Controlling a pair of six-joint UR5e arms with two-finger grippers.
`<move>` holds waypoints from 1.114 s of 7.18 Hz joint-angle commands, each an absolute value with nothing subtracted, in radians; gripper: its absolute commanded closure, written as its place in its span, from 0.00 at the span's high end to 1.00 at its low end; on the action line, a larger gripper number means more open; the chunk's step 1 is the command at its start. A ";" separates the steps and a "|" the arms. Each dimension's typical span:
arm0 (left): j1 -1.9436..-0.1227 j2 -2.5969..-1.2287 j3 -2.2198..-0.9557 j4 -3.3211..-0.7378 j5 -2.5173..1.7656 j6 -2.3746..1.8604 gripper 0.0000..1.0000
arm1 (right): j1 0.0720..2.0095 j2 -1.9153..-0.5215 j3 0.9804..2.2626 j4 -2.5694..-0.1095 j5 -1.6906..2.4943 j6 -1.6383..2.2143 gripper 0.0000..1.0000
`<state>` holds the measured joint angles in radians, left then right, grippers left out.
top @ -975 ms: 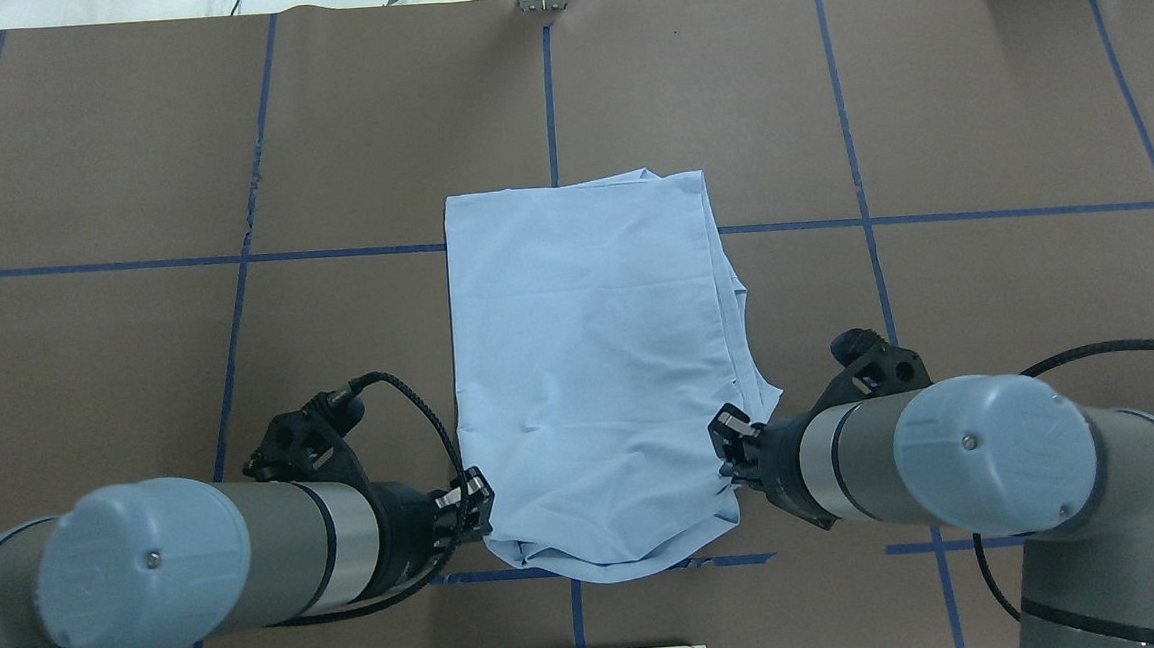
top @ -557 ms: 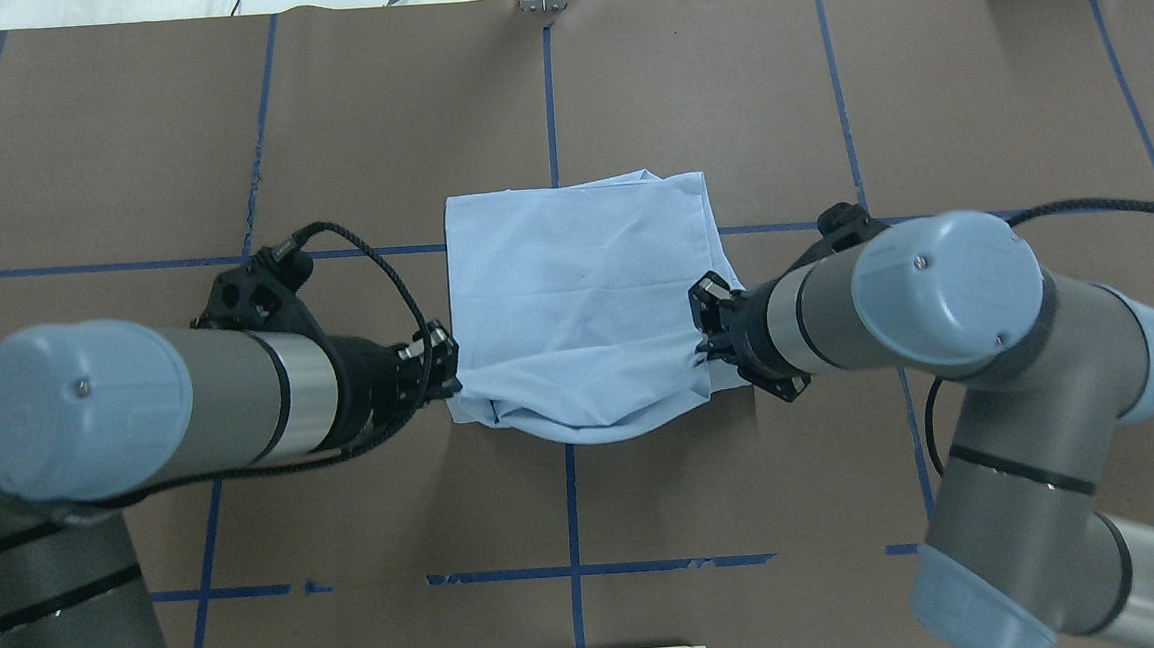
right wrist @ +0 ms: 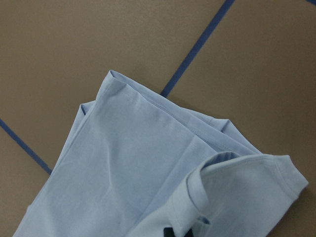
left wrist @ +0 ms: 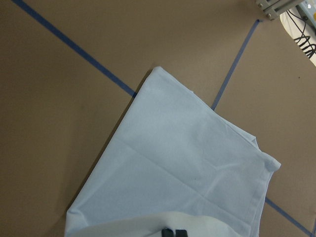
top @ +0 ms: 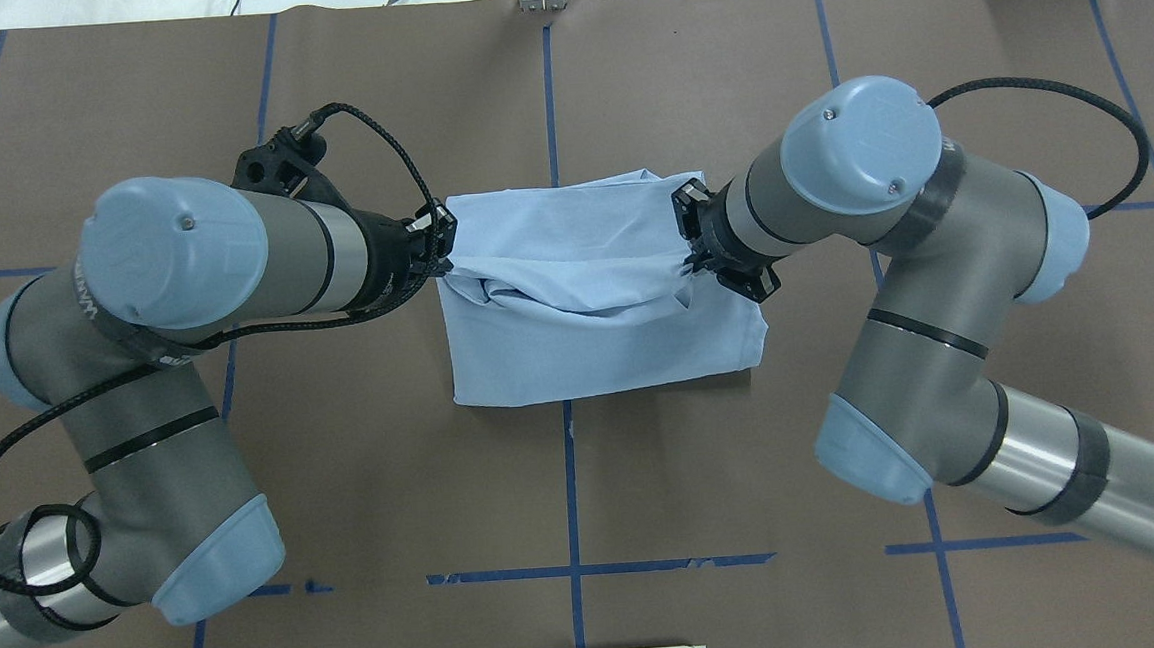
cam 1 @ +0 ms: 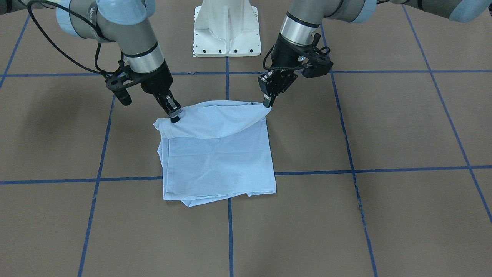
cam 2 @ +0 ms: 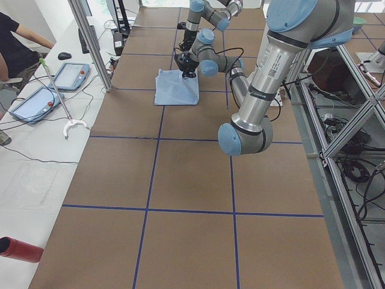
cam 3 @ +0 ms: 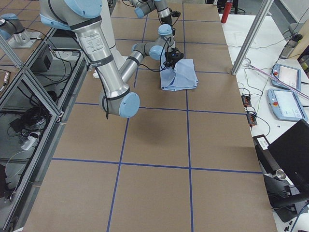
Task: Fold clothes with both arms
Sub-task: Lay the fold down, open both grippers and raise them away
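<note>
The light blue T-shirt (top: 598, 333) lies folded at the table's middle, print and collar hidden. Its near edge is lifted and doubled back over the rest. My left gripper (top: 440, 248) is shut on that edge's left corner, and my right gripper (top: 688, 235) is shut on its right corner. From across the table, the left gripper (cam 1: 268, 102) and the right gripper (cam 1: 175, 115) hold a raised flap of the T-shirt (cam 1: 219, 161) well above the lower layers. Both wrist views look down on the cloth (left wrist: 182, 168) (right wrist: 128, 173), with dark fingertips just showing at the bottom edge.
Brown table cover with blue tape lines (top: 546, 85). The white pedestal base (cam 1: 226, 27) stands at the robot's side. A side table with tablets (cam 2: 36, 99) and a seated person (cam 2: 15, 42) is beyond the far edge. A red cylinder (cam 2: 21, 249) lies there too.
Both arms have carried the T-shirt's near edge away from the robot, toward its far edge. The cloth is now doubled over and much shorter. Both grippers stayed shut on it.
</note>
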<state>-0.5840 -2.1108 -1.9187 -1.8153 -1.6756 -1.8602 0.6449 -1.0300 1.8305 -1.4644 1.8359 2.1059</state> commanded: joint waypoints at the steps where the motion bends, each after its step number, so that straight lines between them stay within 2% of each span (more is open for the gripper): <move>1: -0.636 -2.169 -1.744 -1.893 -1.674 -1.786 0.00 | 0.701 -0.980 1.620 -1.293 1.862 2.080 0.00; 2: -0.672 -2.190 -1.624 -1.983 -1.674 -1.735 0.00 | 0.725 -0.875 1.421 -1.217 1.885 1.998 0.00; 3: -0.707 -2.236 -1.459 -2.072 -1.669 -1.665 0.32 | 0.741 -0.770 1.205 -1.116 1.885 1.955 0.48; 4: -0.751 -2.273 -1.292 -2.214 -1.663 -1.595 0.53 | 0.773 -0.724 1.052 -1.018 1.890 1.799 0.74; 5: -0.784 -2.273 -1.276 -2.252 -1.669 -1.541 0.67 | 0.844 -0.713 1.034 -1.017 1.961 1.620 1.00; 7: -0.787 -2.248 -1.398 -2.229 -1.704 -1.545 0.70 | 0.887 -0.736 1.084 -1.020 2.065 1.611 1.00; 8: -0.787 -2.197 -1.507 -2.173 -1.756 -1.546 0.69 | 0.861 -0.765 1.180 -1.054 2.057 1.626 0.98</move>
<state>-0.7845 -2.2420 -1.3996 -2.2154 -1.7081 -1.5477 0.8729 -0.7388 1.0999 -1.0292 2.0476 1.6232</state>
